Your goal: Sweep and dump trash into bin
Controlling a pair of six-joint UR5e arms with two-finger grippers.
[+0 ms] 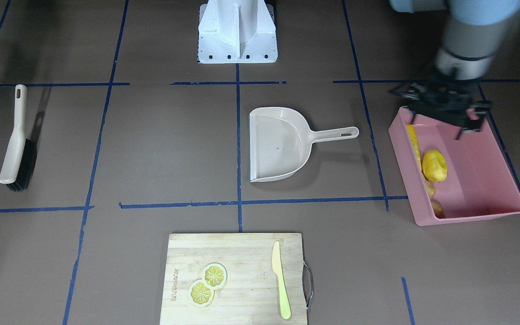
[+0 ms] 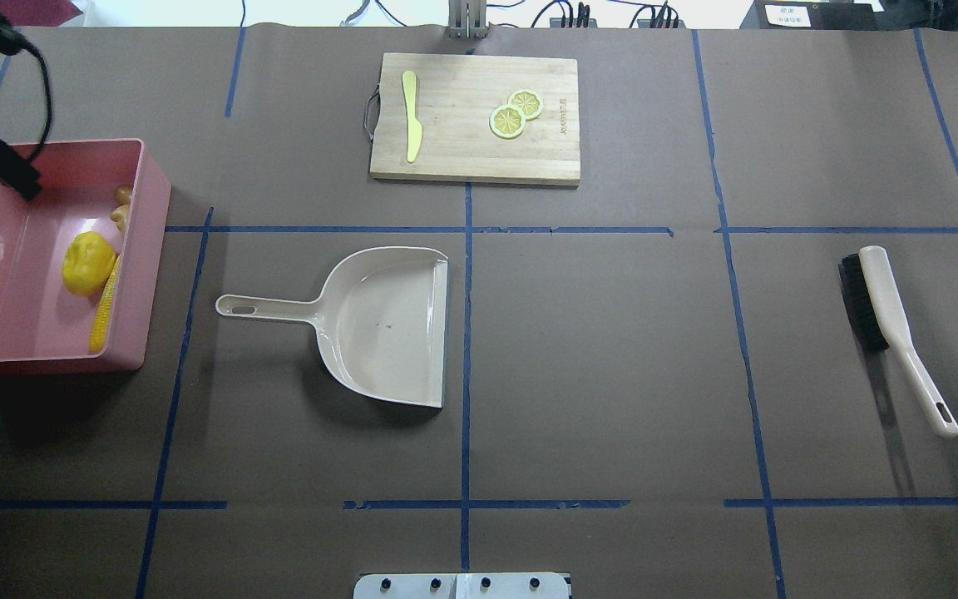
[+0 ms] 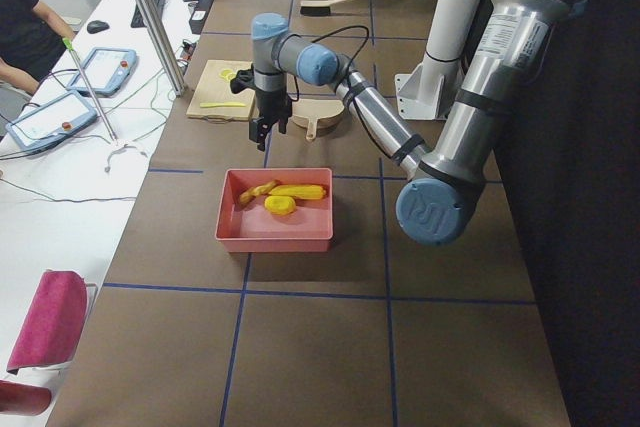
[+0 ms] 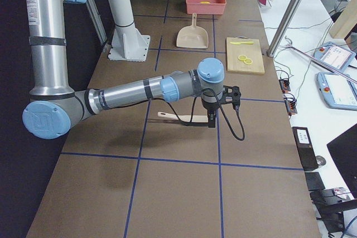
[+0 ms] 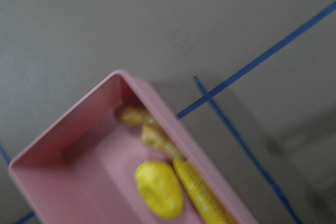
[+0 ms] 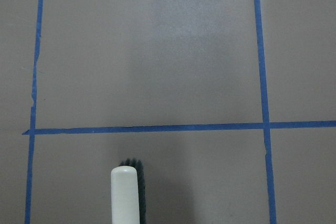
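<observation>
Bin: pink tub (image 2: 151, 274) is set on the worktop (image 2: 612, 374) on the robot's left of the dustpan (image 2: 387, 324), near the tip of the dustpan's handle but apart from it.
Trash: all three pieces are held inside the bin, gathered along the wall nearest the dustpan.
Corn cob: long yellow cob (image 2: 105, 304) is laid lengthwise against that dustpan-side wall.
Potato lump: smooth yellow oval (image 2: 86, 262) is rested on the bin floor, touching the cob on the side away from the dustpan.
Ginger root: knobbly tan piece (image 2: 121, 208) is tucked into the dustpan-side corner farther from the robot.
Left gripper: it (image 1: 436, 127) is held above the bin, clear of the trash; the fingers are spread wide and nothing is gripped between them.
Right gripper: it (image 4: 212, 121) is poised over the brush (image 2: 891, 320), well apart from the dustpan on the robot's right; whether the fingers are wide or narrow cannot be told.
Dustpan: it is laid flat with its handle pointed toward the bin.
Cutting board: wooden board (image 2: 462, 158) is placed beyond the dustpan, away from the robot; two lemon slices (image 2: 516, 115) and a pale yellow knife (image 2: 411, 116) are laid on it.
</observation>
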